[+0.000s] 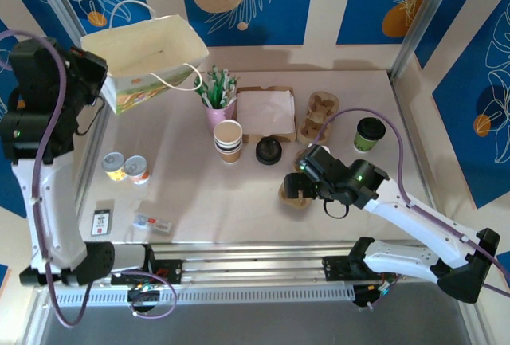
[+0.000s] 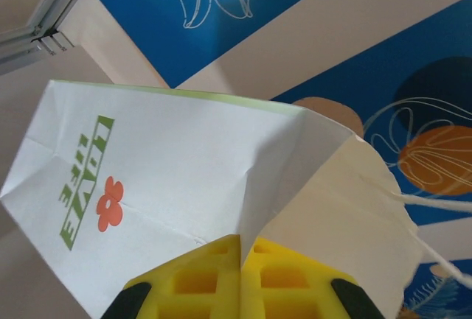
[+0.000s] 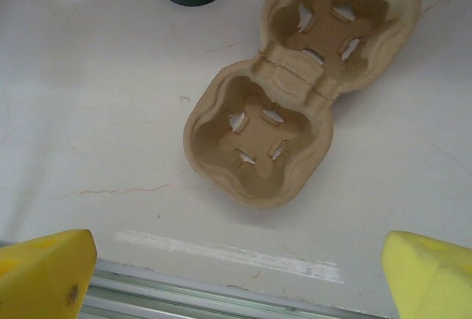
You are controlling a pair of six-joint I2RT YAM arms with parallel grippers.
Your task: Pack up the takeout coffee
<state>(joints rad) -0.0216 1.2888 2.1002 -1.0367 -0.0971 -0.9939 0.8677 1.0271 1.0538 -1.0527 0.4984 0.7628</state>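
The takeout coffee (image 1: 370, 134), a small dark-green cup with a black lid, stands at the right of the table, apart from both grippers. The white paper bag (image 1: 147, 56) is held up at the back left, mouth open toward the camera. My left gripper (image 1: 97, 74) is shut on its edge. In the left wrist view the yellow fingers (image 2: 214, 282) pinch the fold of the paper bag (image 2: 147, 179). My right gripper (image 1: 299, 180) is open, well above a brown two-cup carrier (image 3: 295, 105), left of the coffee. Its fingers (image 3: 44, 278) have nothing between them.
A stack of beige striped cups (image 1: 228, 140), a pile of black lids (image 1: 268, 150), a pink pot of white flowers, a brown tray (image 1: 265, 114) and a second carrier (image 1: 323, 114) stand mid-table. Two small cans (image 1: 126, 167) and packets (image 1: 151, 222) lie at the left.
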